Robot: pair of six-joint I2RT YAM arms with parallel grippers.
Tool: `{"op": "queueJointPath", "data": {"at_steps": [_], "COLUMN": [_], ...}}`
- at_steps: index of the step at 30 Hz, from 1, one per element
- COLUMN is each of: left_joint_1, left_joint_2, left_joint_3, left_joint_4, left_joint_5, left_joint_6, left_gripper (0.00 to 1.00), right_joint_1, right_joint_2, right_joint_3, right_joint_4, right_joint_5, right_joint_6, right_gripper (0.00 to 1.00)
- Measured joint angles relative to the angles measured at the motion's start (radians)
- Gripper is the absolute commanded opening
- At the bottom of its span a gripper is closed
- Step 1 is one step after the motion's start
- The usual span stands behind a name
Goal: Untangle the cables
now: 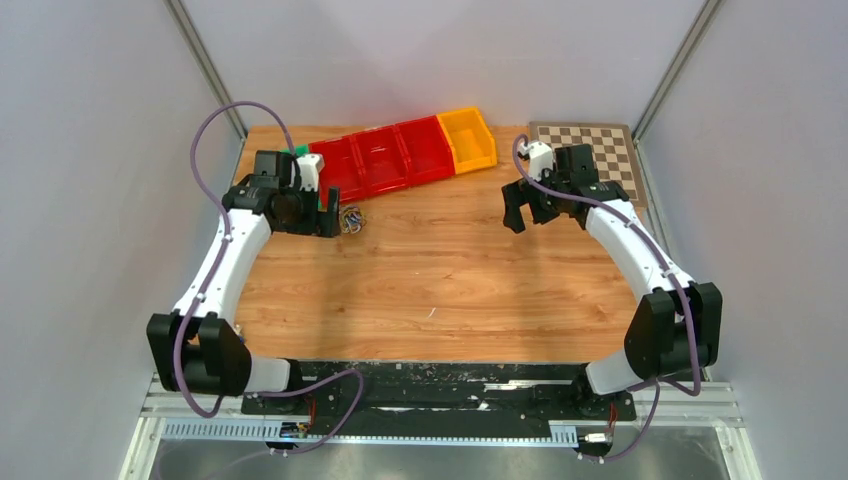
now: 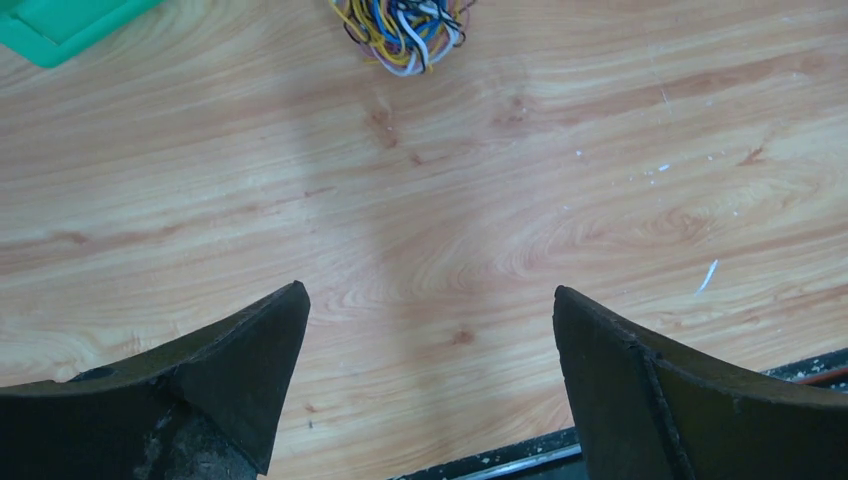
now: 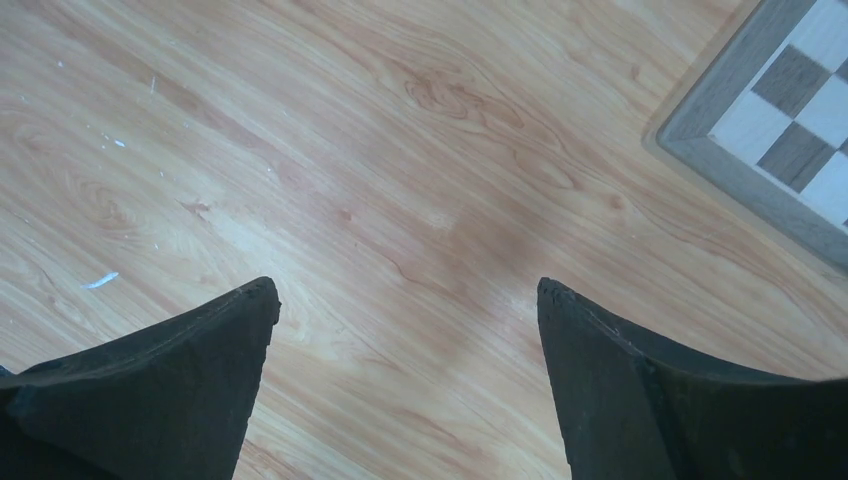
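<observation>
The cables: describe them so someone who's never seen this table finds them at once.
Start at the row of red bins along the far side of the wooden table. On bare wood just in front of its left end lie the cables: a small knot of thin yellow, white, black and blue wires. Its neighbours are rigid, single-coloured bins.
</observation>
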Motion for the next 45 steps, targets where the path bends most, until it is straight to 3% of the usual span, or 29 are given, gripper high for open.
{"op": "queueJointPath", "data": {"at_steps": [12, 16, 24, 33, 35, 36, 38, 40, 45], "left_joint_1": [0.058, 0.058, 0.058, 0.028, 0.015, 0.009, 0.004, 0.000, -0.017], "left_joint_2": [0.314, 0.435, 0.607, 0.632, 0.632, 0.632, 0.632, 0.632, 0.612], "left_joint_3": [0.286, 0.312, 0.316, 0.245, 0.229, 0.224, 0.217, 0.207, 0.177], "left_joint_4": [0.083, 0.157, 0.249, 0.309, 0.309, 0.309, 0.310, 0.312, 0.321], "left_joint_5": [0.047, 0.080, 0.164, 0.205, 0.207, 0.208, 0.213, 0.232, 0.319], "left_joint_6": [0.011, -0.002, -0.062, -0.103, -0.105, -0.106, -0.115, -0.121, -0.128], "left_gripper": [1.00, 0.95, 0.75, 0.52, 0.40, 0.27, 0.11, 0.01, 0.00], "right_joint_1": [-0.007, -0.007, -0.007, -0.007, -0.007, -0.007, -0.007, -0.007, -0.007], "right_joint_2": [0.003, 0.003, 0.003, -0.011, -0.021, -0.027, -0.035, -0.035, -0.035], "right_joint_3": [0.150, 0.183, 0.220, 0.219, 0.208, 0.199, 0.179, 0.166, 0.124], "right_joint_4": [-0.051, -0.074, -0.116, -0.132, -0.129, -0.129, -0.129, -0.129, -0.112], "right_joint_5": [-0.027, -0.023, 0.007, 0.055, 0.059, 0.060, 0.059, 0.056, -0.013], "right_joint_6": [0.009, 0.021, 0.023, 0.018, 0.019, 0.019, 0.019, 0.020, 0.048], "right_gripper": [1.00, 1.00, 1.00, 1.00, 1.00, 1.00, 1.00, 1.00, 0.97]}}
